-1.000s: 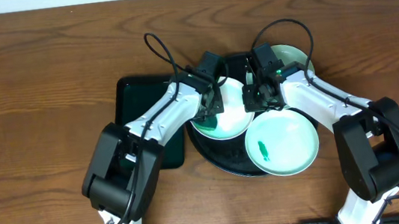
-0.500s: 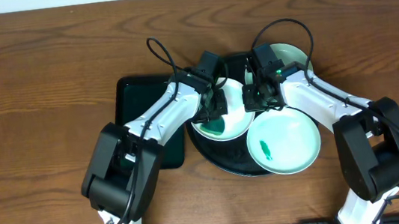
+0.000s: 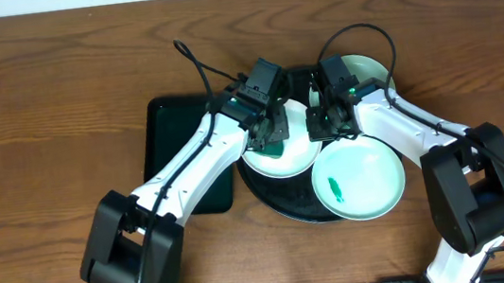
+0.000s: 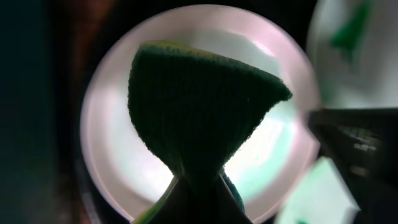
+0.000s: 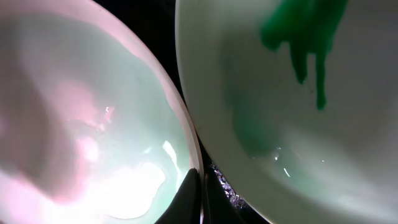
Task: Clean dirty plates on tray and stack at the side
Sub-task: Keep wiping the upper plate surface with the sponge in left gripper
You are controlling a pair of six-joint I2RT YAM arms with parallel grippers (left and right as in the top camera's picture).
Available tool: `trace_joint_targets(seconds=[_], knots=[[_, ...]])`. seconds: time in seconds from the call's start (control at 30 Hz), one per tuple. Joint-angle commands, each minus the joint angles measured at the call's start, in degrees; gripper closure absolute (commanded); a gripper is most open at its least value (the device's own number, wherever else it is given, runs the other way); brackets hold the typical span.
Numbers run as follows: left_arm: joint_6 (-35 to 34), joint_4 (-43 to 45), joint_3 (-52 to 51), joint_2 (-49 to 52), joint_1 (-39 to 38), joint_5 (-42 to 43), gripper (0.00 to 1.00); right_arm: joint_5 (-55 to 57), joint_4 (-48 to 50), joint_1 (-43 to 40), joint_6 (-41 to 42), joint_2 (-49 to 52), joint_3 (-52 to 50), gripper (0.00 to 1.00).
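Round black glossy tray (image 3: 273, 199) on the desk, carrying three shallow, pale-mint plates crowded together. The left plate (image 3: 285, 162) is partly covered. The front plate (image 3: 361, 181) has a green smear and extends past the tray's rim. The rear plate (image 3: 368, 69) is half hidden at the far right.

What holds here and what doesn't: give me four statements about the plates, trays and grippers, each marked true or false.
1. The left gripper holds a green sponge over the left plate. True.
2. The front plate is clean. False: it has a green smear in it.
3. The plates are stacked on the green tray. False: nothing lies on it, and all three plates sit unstacked at the round black tray.
4. The right gripper has its fingertips in the gap between two plates. True.
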Motion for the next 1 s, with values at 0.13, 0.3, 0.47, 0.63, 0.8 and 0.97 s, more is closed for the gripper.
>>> trace_joint_targets(seconds=[0.13, 0.3, 0.47, 0.63, 0.8, 0.97], knots=[[-0.1, -0.1, 0.1, 0.3, 0.2, -7.3, 0.93, -1.8, 0.2, 1.1, -0.1, 0.5, -0.2, 0.99], [-0.1, -0.1, -0.5, 0.6, 0.2, -7.3, 0.93, -1.8, 0.2, 1.1, -0.1, 0.5, -0.2, 0.99], [-0.1, 0.3, -0.5, 3.4, 0.2, -7.3, 0.92, -1.8, 0.2, 1.1, -0.1, 0.5, -0.2, 0.99], [-0.1, 0.5, -0.5, 7.8, 0.2, -7.3, 0.92, -1.8, 0.2, 1.1, -0.1, 0.5, -0.2, 0.99], [-0.3, 0.8, -0.5, 11.7, 0.2, -5.2, 0.93, -1.8, 0.2, 1.1, -0.1, 0.5, -0.2, 0.99], [-0.3, 2.3, -0.5, 14.1, 0.0, 6.1, 0.92, -1.8, 0.2, 1.1, -0.1, 0.5, -0.2, 0.99]])
